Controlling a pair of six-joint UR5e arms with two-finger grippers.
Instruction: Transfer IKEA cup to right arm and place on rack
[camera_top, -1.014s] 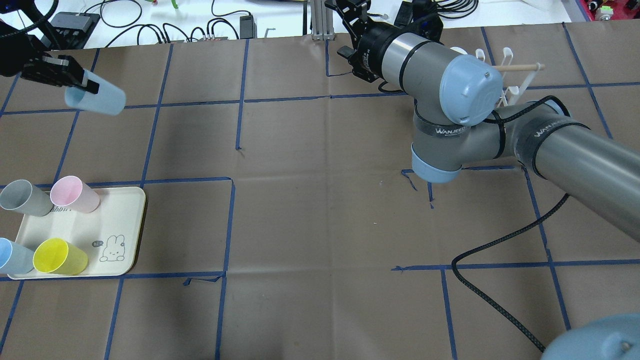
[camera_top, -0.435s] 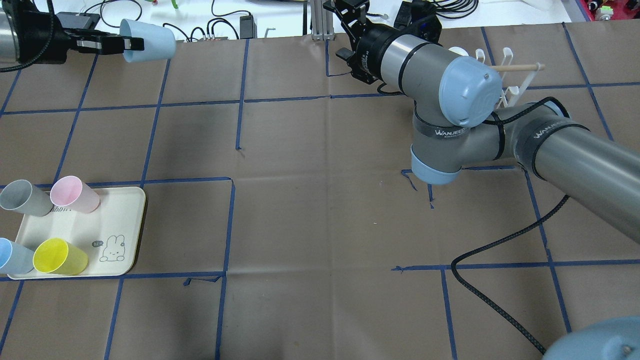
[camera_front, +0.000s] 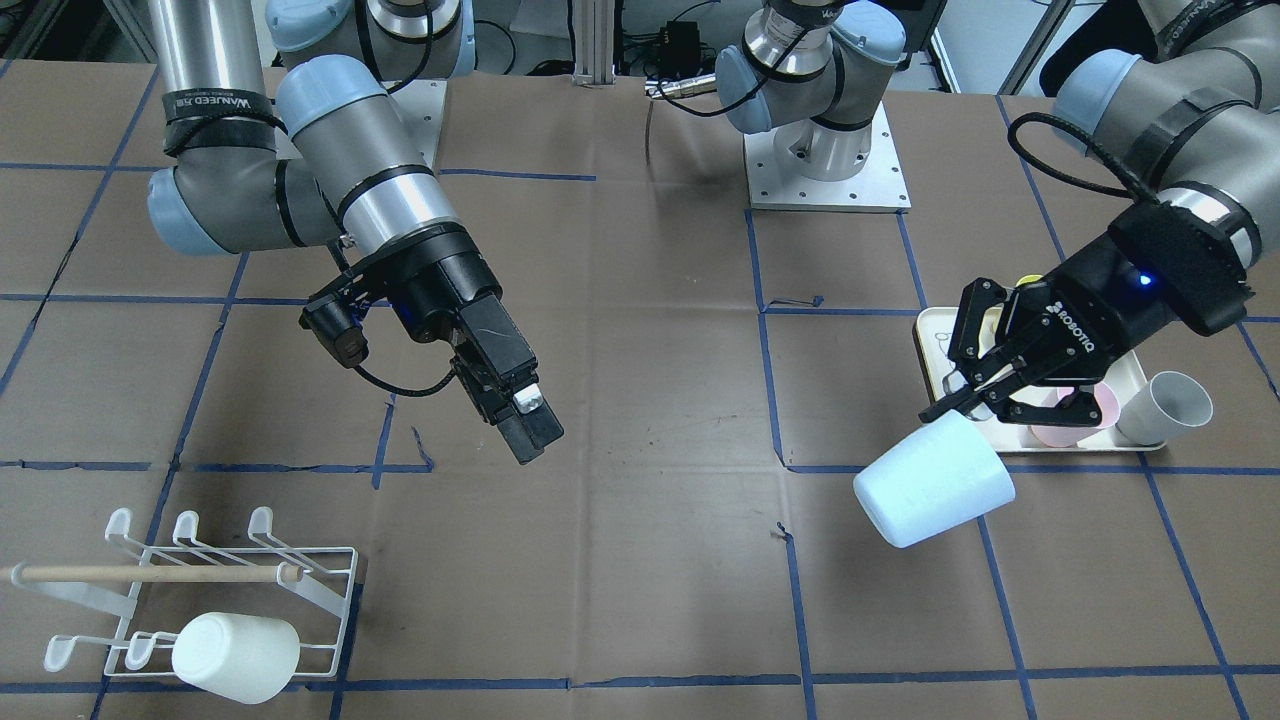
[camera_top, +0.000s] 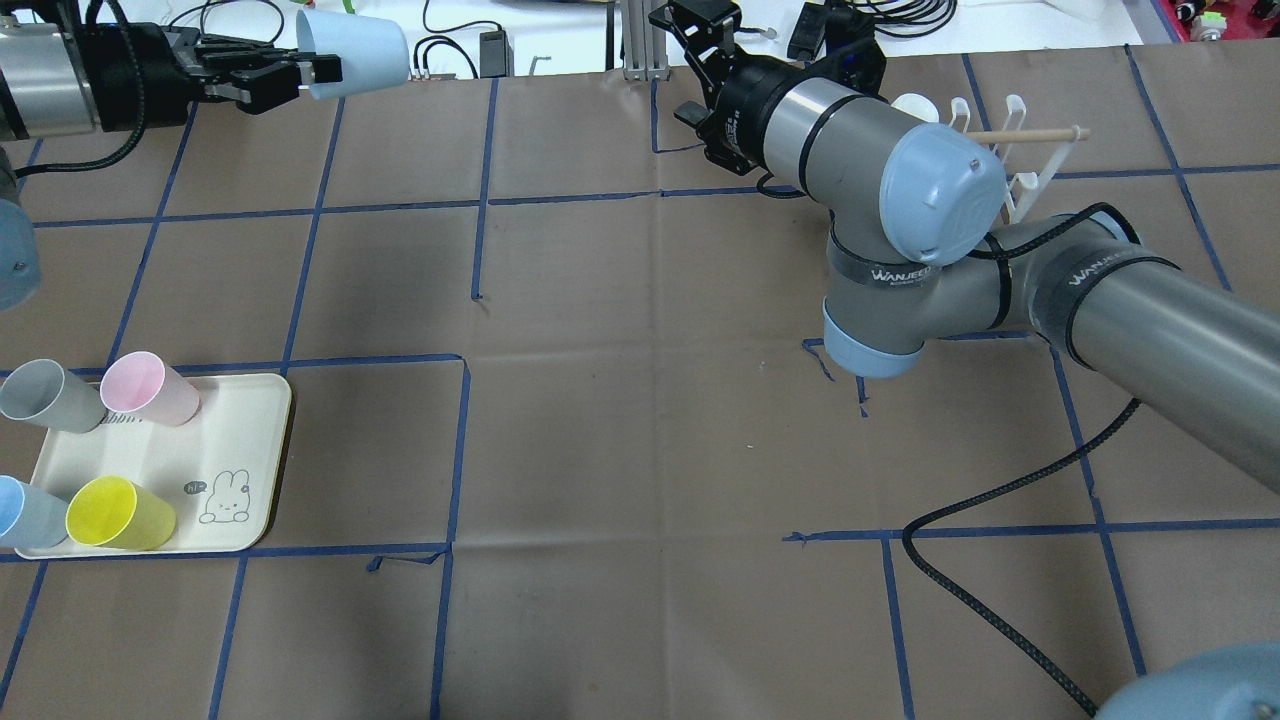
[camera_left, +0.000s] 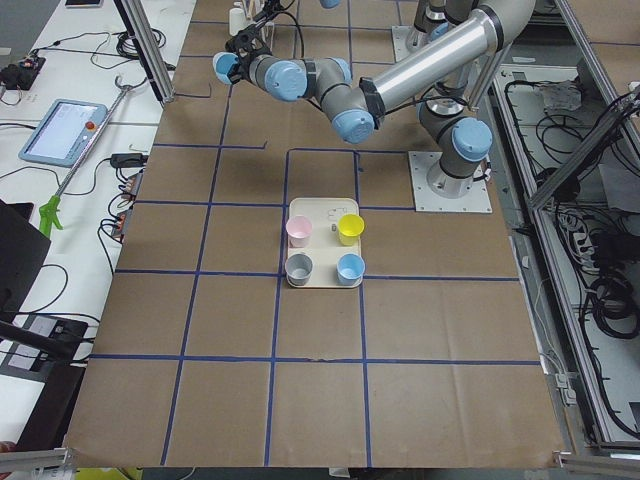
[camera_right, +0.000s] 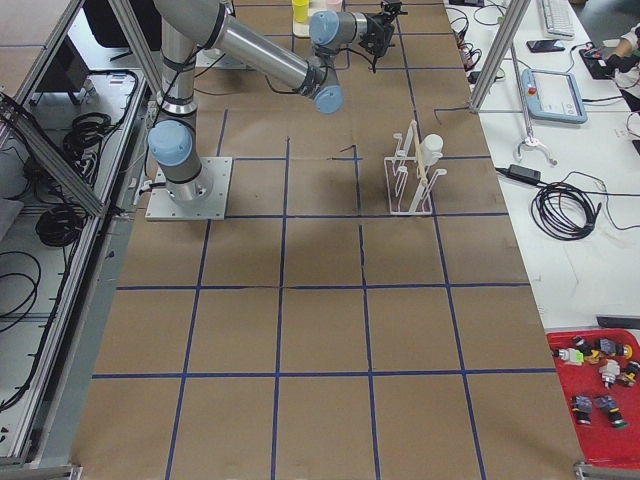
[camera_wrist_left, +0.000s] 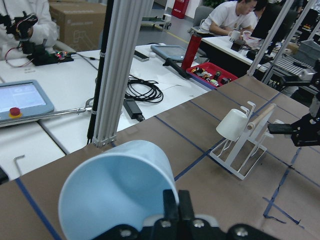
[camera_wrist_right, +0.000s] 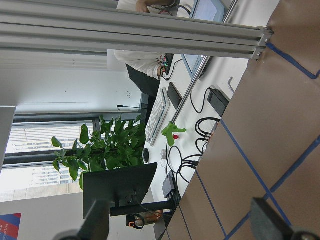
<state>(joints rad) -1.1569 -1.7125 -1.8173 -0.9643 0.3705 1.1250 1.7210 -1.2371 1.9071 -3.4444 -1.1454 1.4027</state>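
Rack (camera_top: 1036, 132) half hidden behind right arm (camera_top: 1150, 320), cup (camera_top: 355, 50) in left gripper (camera_top: 315, 72)

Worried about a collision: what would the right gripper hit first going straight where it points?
Probably nothing on the table: the right gripper aims past the aluminium post, over the far edge toward the white bench; depth is unclear.
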